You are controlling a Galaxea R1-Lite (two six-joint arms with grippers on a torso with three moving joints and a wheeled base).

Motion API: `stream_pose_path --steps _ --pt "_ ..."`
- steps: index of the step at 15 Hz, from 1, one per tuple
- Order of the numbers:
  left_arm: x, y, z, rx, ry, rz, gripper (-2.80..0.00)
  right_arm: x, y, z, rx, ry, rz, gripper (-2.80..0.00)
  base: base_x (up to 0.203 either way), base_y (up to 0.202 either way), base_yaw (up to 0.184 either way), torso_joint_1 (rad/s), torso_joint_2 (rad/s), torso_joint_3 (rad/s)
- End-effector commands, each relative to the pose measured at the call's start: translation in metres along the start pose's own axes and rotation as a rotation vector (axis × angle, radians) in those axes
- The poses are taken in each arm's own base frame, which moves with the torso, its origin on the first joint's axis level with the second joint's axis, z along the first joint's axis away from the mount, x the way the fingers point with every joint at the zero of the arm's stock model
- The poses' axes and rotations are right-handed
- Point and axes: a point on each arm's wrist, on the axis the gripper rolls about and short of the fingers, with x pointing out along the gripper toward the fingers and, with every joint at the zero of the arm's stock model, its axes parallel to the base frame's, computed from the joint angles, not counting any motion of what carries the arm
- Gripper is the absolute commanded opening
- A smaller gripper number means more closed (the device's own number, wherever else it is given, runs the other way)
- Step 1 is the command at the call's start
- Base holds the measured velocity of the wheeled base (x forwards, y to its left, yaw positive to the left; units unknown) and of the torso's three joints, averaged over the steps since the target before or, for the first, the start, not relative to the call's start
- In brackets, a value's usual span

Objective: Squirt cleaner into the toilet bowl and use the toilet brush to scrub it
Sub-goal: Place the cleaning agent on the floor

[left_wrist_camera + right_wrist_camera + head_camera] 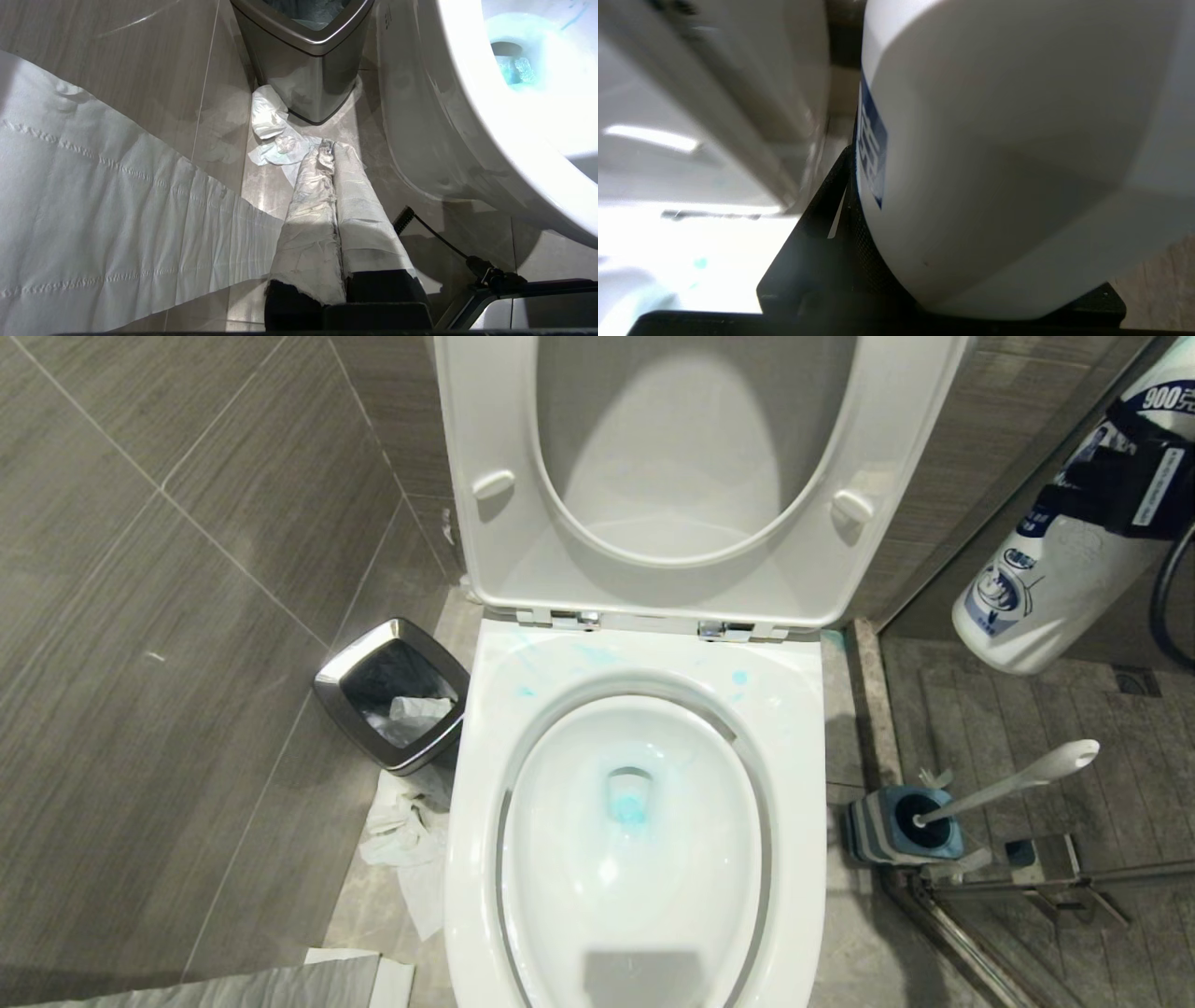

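Toilet bowl [635, 859] of glossy white ceramic, oval basin within a squarish rim, seat and lid [695, 476] raised upright against the grey tiled wall; pale turquoise cleaner [630, 807] tints the water at the drain and lies in faint smears on the back of the rim near the hinges. At the upper right of the head view, above the floor and beside the raised lid, the right gripper [1125, 485] is clamped on a white cleaner bottle [1050, 569] with a blue-printed label, held tilted with its base lowest; the right wrist view shows the bottle's white body [1008, 154] pressed against a black finger. Toilet brush [1013, 784], slim white handle with a rounded flattened end, leans in its square blue-and-grey holder [896, 826] on the floor to the right of the bowl, bristle head sunk in the holder. Chrome-rimmed bin [392, 695] to the left of the bowl, black-lined, holding crumpled white paper; more crumpled tissue [406, 835] lies on the floor just beside it. Left gripper [327, 149] low near the floor beside the bowl's base, its paper-wrapped fingers closed together with nothing between them; a white stitched cloth hangs across that view
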Motion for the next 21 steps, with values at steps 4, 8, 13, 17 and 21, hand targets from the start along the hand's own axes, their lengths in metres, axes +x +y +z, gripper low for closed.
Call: stream_pose_path --steps 4,8,13,17,21 --pt "0.000 0.000 0.000 0.000 0.003 0.000 -2.80 0.037 0.007 -0.038 0.026 -0.064 0.028 -2.80 0.000 0.000 0.000 0.000 0.00 0.000" --pt "0.000 0.000 0.000 0.001 0.003 0.000 -2.80 0.078 0.013 -0.066 0.025 -0.076 0.025 -2.80 0.000 0.000 0.000 0.000 0.00 0.000" --pt "0.000 0.000 0.000 0.001 0.003 0.000 -2.80 0.123 0.003 -0.109 -0.040 -0.088 -0.033 -2.80 0.000 0.000 0.000 0.000 0.00 0.000" --pt "0.000 0.000 0.000 0.001 0.003 0.000 -2.80 0.152 0.004 -0.153 -0.086 -0.079 -0.044 -2.80 0.000 0.000 0.000 0.000 0.00 0.000" --pt "0.000 0.000 0.000 0.007 0.001 -0.002 -2.80 0.175 0.003 -0.202 -0.116 -0.045 -0.055 -2.80 0.000 0.000 0.000 0.000 0.00 0.000"
